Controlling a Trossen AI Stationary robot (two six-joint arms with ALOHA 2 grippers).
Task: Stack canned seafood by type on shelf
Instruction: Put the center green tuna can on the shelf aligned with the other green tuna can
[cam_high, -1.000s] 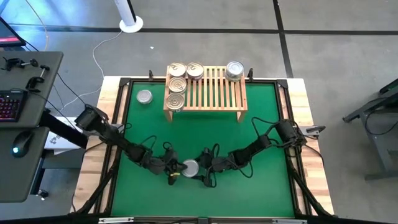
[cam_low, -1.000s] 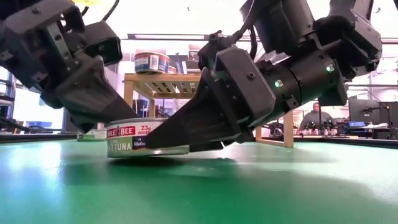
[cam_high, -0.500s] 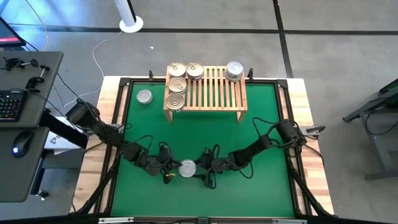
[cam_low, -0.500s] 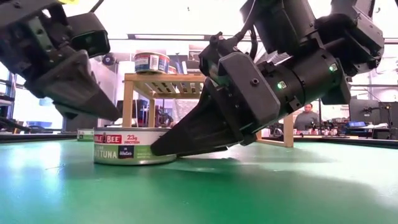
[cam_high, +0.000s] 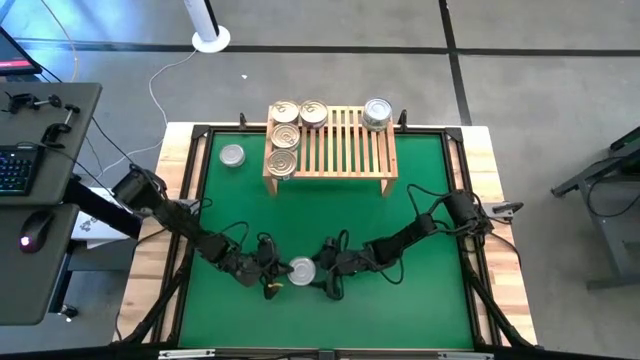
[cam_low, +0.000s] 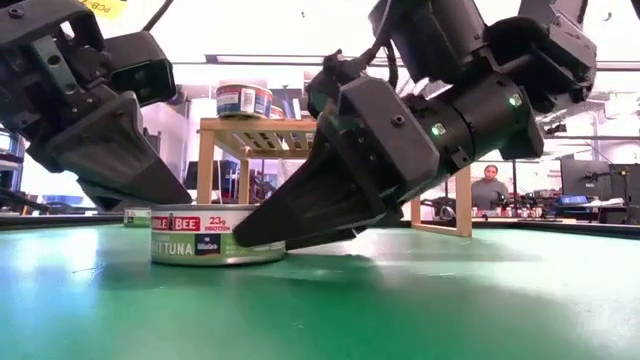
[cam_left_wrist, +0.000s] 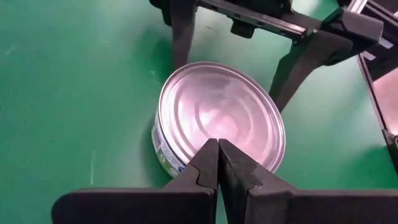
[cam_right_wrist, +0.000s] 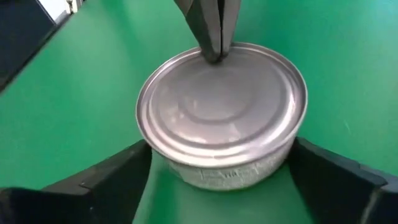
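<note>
Green mat (cam_high: 420, 200) covers the bench, and the work is just in front of its middle. On the left, the left gripper (cam_high: 266, 277) has its dark fingers (cam_left_wrist: 214, 163) pressed tight together, holding nothing. Their tips rest at the rim of a short round silver tuna tin (cam_high: 301, 269), as if to keep it from sliding. The tin sits flat on the mat, well apart from the low light-wood slatted shelf (cam_high: 345, 150). On the right, the right gripper (cam_high: 318, 275) has its fingers (cam_right_wrist: 112, 177) spread wide, one on each side of the tin. I cannot tell if they are still touching its sides.

The step looks like setting down this tin. Next, the right fingers need to let go of it and pull back. Then the tin needs to go to the other silver-topped tin (cam_high: 377, 113) at the shelf's back right corner, away from the four gold-ringed tins (cam_high: 283, 137) on its left end.
</note>
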